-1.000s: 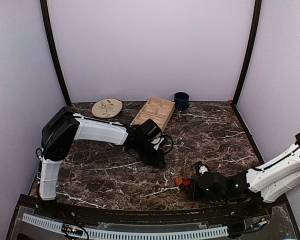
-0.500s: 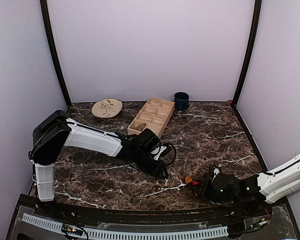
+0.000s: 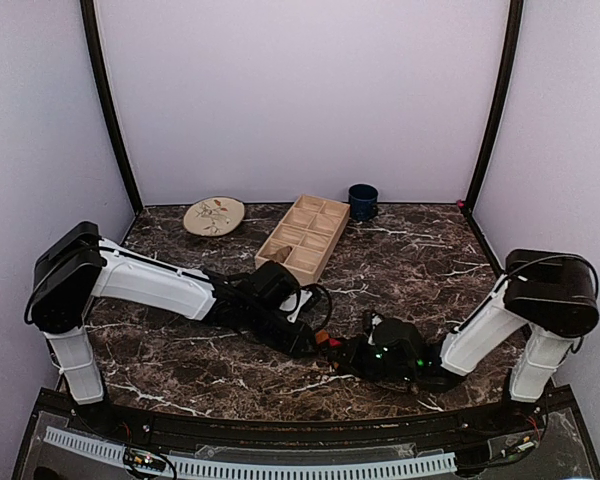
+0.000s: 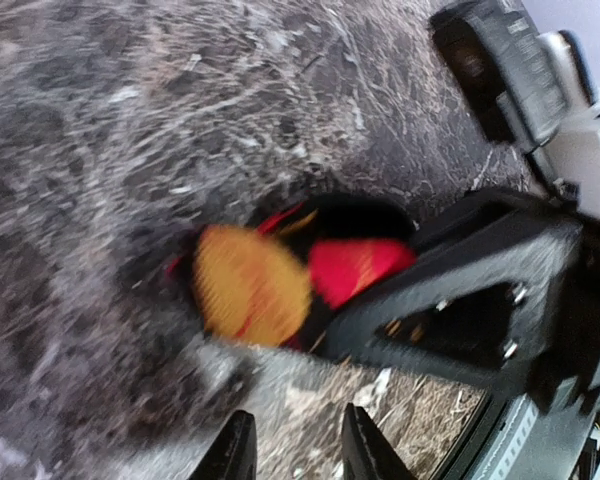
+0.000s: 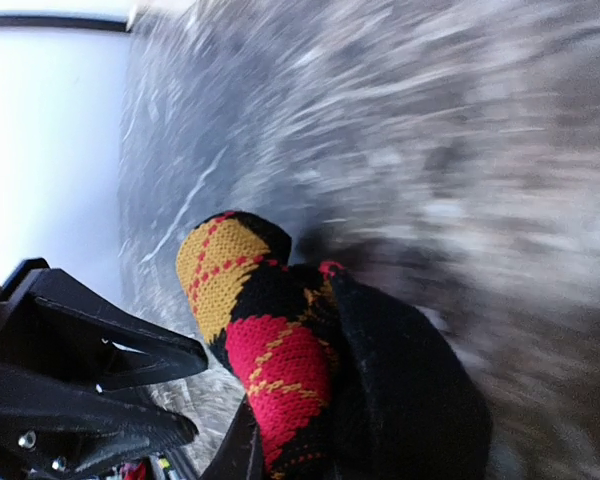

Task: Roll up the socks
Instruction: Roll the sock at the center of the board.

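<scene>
The argyle sock [image 5: 265, 365] is bunched into a loose wad low over the table [image 3: 410, 260], pinched in the closed right gripper [image 3: 348, 352]. It does not look like a tidy roll, so the work seems unfinished. The left gripper [image 4: 295, 455] is partly open and empty, just beside the sock. A second ago the two grippers were farther apart, and the sock sat more to the right.

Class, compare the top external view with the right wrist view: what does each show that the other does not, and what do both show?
Only the top external view: the plate, the wooden tray and the blue mug at the far edge. Only the right wrist view: the knitted red and orange diamonds of the argyle sock up close. Both: that sock and the marble table.
</scene>
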Robot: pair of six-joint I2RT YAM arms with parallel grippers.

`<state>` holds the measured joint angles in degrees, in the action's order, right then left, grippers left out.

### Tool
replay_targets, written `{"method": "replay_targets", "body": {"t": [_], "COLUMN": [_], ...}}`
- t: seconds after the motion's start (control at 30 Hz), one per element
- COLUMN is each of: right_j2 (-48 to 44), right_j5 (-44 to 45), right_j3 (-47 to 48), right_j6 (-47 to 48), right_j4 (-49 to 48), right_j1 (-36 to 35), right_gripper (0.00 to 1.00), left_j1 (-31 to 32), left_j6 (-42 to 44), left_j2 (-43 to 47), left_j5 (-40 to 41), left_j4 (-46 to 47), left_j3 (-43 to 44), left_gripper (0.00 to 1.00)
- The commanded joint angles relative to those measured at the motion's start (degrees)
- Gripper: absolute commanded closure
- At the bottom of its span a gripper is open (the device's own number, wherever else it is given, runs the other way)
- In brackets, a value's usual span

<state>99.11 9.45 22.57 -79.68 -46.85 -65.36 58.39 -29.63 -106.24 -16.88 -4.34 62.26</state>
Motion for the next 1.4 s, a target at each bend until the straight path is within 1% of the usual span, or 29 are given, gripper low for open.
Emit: {"method": "replay_targets", "body": {"t": [0.0, 0.13, 0.23, 0.47, 0.6, 0.7, 0.87, 1.2, 1.37], "right_j2": [8.8, 12.08, 12.82, 18.02, 20.21, 20.45, 20.16, 20.16, 18.66], "right_j5": [-11.01, -15.08, -16.55, -20.72, -21.39, -22.08, -22.53, -23.31, -23.11], "right_j3": [3.88, 4.75, 3.57, -1.32, -3.27, -3.48, -3.57, -4.0, -4.3], "right_j6": [3.53, 1.26, -0.8, -8.87, -11.71, -12.25, -12.25, -12.46, -11.97], "right_j4": [-6.75, -15.17, -19.71, -36.17, -41.5, -42.16, -41.4, -40.32, -36.3], "right_j1": [0.4, 0.96, 1.03, 1.65, 1.74, 1.8, 1.75, 1.74, 1.79], "right_gripper": [0.92, 0.92, 0.92, 0.94, 0.95, 0.95, 0.95, 0.95, 0.95], "left_j1": [-0.68, -2.77, -3.79, -3.59, -2.82, -2.32, -2.19, -1.8, -1.41], "left_j6": [-2.03, -4.48, -5.41, -6.14, -3.99, -2.59, -1.11, -0.08, -0.34], "left_j2": [6.35, 10.85, 12.79, 12.01, 11.22, 11.02, 8.25, 6.64, 5.49], "left_j5": [6.11, 9.66, 9.6, 6.47, 3.97, 2.2, -3.52, -5.81, -8.6], "left_j4": [-1.13, -1.02, 0.26, 3.75, 5.94, 7.96, 11.09, 13.8, 15.74], "left_j3": [-4.1, -8.95, -11.05, -12.24, -12.12, -12.63, -12.86, -14.27, -13.89], "left_gripper": [0.67, 0.65, 0.65, 0.65, 0.65, 0.65, 0.65, 0.64, 0.64]}}
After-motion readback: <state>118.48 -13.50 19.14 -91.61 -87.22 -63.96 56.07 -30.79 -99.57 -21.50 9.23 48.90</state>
